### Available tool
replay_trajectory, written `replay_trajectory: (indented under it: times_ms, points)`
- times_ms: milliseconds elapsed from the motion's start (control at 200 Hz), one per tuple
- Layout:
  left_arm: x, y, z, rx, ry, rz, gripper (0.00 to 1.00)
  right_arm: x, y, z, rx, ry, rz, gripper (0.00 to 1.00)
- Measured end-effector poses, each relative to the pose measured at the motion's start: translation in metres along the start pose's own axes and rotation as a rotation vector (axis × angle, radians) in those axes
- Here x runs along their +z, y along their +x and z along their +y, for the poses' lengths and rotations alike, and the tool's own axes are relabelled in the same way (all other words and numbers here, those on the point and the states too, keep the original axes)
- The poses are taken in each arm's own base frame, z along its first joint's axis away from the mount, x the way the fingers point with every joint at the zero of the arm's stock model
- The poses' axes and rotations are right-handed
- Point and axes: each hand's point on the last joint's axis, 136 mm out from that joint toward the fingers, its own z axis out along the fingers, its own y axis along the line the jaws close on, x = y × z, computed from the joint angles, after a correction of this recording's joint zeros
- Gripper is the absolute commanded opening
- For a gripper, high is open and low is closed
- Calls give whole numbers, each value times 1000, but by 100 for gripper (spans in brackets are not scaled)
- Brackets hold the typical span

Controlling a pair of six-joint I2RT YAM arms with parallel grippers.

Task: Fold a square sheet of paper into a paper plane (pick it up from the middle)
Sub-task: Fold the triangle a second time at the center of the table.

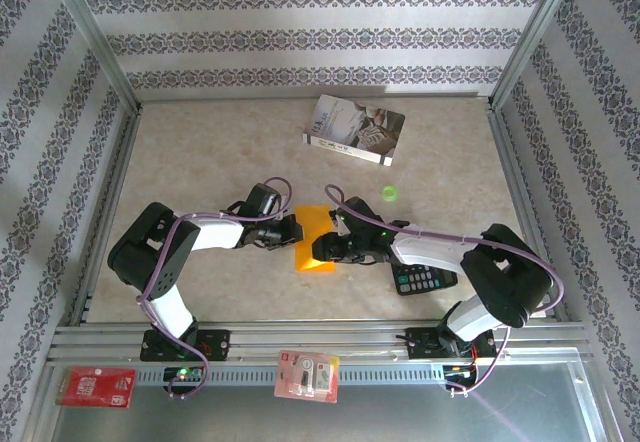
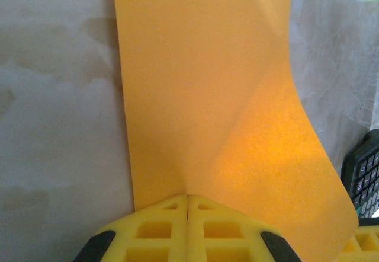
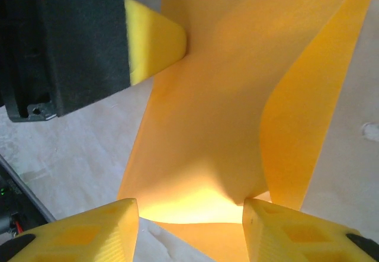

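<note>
At the middle of the table (image 1: pixel 200 152), a little toward its near edge, the square sheet of paper (image 1: pixel 316 239) is lying between the two grippers, showing from above as a narrow orange strip. The left gripper (image 1: pixel 294 230) is reaching in from the left and clenching the sheet's edge. In the left wrist view its yellow fingers (image 2: pixel 160 229) are pressing flat against each other with the paper's edge caught at their tips, and a soft crease is running from that spot up across the sheet. The right gripper (image 1: pixel 326 250) is touching the sheet's near right part. In the right wrist view its fingers (image 3: pixel 100 232) are standing apart, released and gripping nothing. The paper is spreading between them, and one flap is curling up off the table, brushing the inner side of the right-hand finger. The tip of the left gripper is biting the left edge there. A black calculator (image 1: pixel 425 281) is lying just right of the sheet, partly under the right arm. A grey-white book (image 1: pixel 355 130) is sitting well apart toward the back wall, and a small green round thing (image 1: pixel 389 194) is resting between book and calculator.
</note>
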Motion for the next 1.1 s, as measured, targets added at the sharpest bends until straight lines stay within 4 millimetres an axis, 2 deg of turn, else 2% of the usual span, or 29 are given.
replay_trajectory:
  times_ms: [530,610,749,794,1099]
  points:
    - [0,0,0,0,0,0,4,5,-33,-9,-2,7,-37,52]
    - [0,0,0,0,0,0,5,7,-35,-12,6,9,-35,47]
    - [0,0,0,0,0,0,4,11,-41,-19,67,-2,-25,29]
    - [0,0,0,0,-1,0,4,13,-43,-22,99,-6,-23,26]
    - [0,0,0,0,0,0,5,21,-56,-36,234,-29,-28,26]
